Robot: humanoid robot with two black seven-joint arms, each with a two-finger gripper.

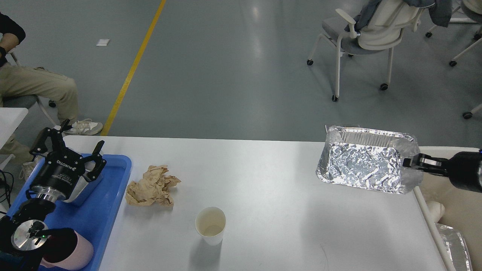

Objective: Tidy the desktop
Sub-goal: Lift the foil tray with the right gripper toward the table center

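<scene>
pink cup (81, 254) cut off below, bin (450, 203) partly hidden

Desktop (263, 180) glossy white. Foil tray (363, 163) crinkled silver. Crumpled paper (150, 186) tan-brown. Paper cup (210, 225) white, cream inside. Plastic tray (109, 210) blue; cup (81, 254) on it pink. Bin (457, 203) cream. Grippers (71, 148) black. Floor grey w/ yellow line (131, 67).

The left gripper (73, 144) points away from the robot, fingers spread wide; the right gripper (408, 162) reaches in slanting down from the right, fingers pinched together.
</scene>
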